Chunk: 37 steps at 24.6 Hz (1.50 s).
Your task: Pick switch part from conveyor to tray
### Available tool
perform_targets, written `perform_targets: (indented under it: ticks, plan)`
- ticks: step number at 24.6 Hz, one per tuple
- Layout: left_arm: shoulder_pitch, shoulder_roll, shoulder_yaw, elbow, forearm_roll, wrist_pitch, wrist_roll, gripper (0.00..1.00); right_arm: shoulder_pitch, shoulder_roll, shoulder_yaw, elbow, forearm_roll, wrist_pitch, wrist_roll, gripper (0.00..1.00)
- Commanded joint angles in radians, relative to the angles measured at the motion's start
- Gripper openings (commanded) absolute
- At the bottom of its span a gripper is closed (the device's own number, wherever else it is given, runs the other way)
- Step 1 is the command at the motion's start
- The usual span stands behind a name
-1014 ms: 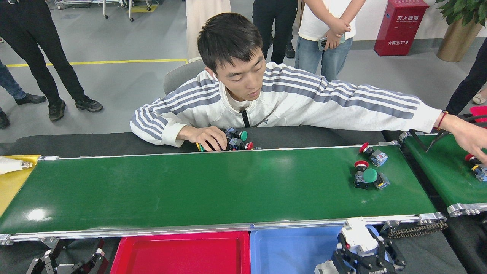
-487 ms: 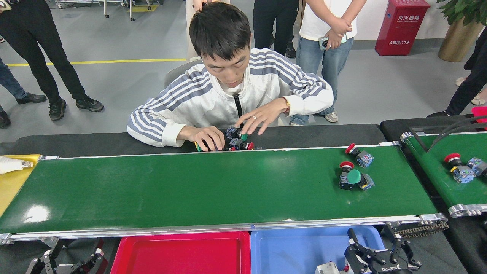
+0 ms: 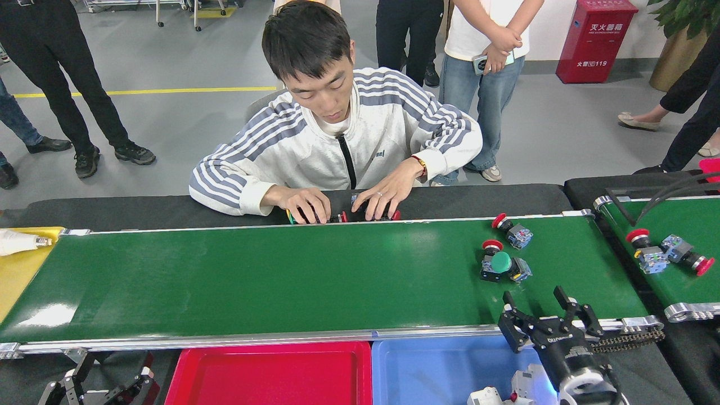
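Light is glaring off the glossy green conveyor (image 3: 281,281) with matt silver metal rails, while the smooth plastic red tray (image 3: 270,374) at six o'clock is shining faintly.

conveyor (image 3: 281,281) | carries: three switch parts (image 3: 502,264), right end

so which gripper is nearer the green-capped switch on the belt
Right. The right gripper hovers open just near-side of the green-capped switch; the left gripper sits far off by the bottom-left corner.

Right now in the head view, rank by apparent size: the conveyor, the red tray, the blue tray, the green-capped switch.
1. conveyor
2. red tray and blue tray: alike, both cut off by the frame, so unranked
3. green-capped switch
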Motion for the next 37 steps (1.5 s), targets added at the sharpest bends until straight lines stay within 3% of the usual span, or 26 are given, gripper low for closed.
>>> perform_targets:
  ticks: [1, 9, 13, 14, 15, 18, 21, 29, 31, 35, 36, 37]
  plan:
    - [-0.005, 0.009, 0.0, -0.013, 0.003, -0.002, 0.004, 1.0, -0.038, -0.008, 0.016, 0.021, 0.001, 0.001, 0.009, 1.0]
    - [-0.018, 0.011, -0.002, -0.01, -0.002, -0.002, 0.004, 1.0, -0.181, 0.012, 0.138, 0.176, 0.001, 0.001, 0.024, 1.0]
    - [-0.03, 0.011, -0.005, -0.008, -0.003, -0.003, 0.003, 1.0, -0.264, 0.081, 0.164, 0.308, 0.0, 0.007, 0.032, 0.99]
    - [-0.03, 0.011, -0.005, -0.008, -0.003, -0.003, 0.003, 1.0, -0.284, 0.097, 0.166, 0.331, 0.001, 0.021, 0.032, 0.91]
    - [-0.03, 0.011, -0.005, -0.008, -0.003, -0.003, 0.003, 1.0, -0.298, 0.104, 0.175, 0.344, 0.004, 0.036, 0.032, 0.77]
    - [-0.031, 0.011, -0.005, -0.002, -0.003, -0.003, 0.003, 1.0, -0.302, 0.097, 0.218, 0.344, 0.021, 0.044, 0.029, 0.25]
    - [-0.033, 0.012, -0.005, -0.002, -0.003, -0.003, 0.003, 1.0, -0.302, 0.095, 0.221, 0.344, 0.021, 0.044, 0.026, 0.02]
    - [-0.03, 0.014, -0.005, -0.003, -0.002, -0.003, 0.003, 1.0, -0.281, 0.1, 0.221, 0.28, 0.015, 0.039, 0.009, 0.01]
    - [-0.03, 0.014, -0.005, -0.003, -0.002, -0.003, 0.003, 1.0, -0.226, 0.098, 0.227, 0.194, 0.012, 0.022, 0.0, 0.01]
    - [-0.03, 0.012, -0.005, -0.003, 0.0, -0.011, 0.001, 1.0, -0.055, 0.097, 0.272, -0.059, 0.018, -0.143, -0.005, 0.01]
    - [-0.031, 0.011, -0.003, -0.003, 0.0, -0.018, 0.001, 1.0, -0.023, 0.101, 0.301, -0.104, 0.024, -0.195, -0.006, 0.05]
    - [-0.031, 0.011, -0.003, -0.003, 0.0, -0.023, 0.001, 1.0, -0.019, 0.106, 0.339, -0.114, 0.029, -0.223, -0.008, 0.32]
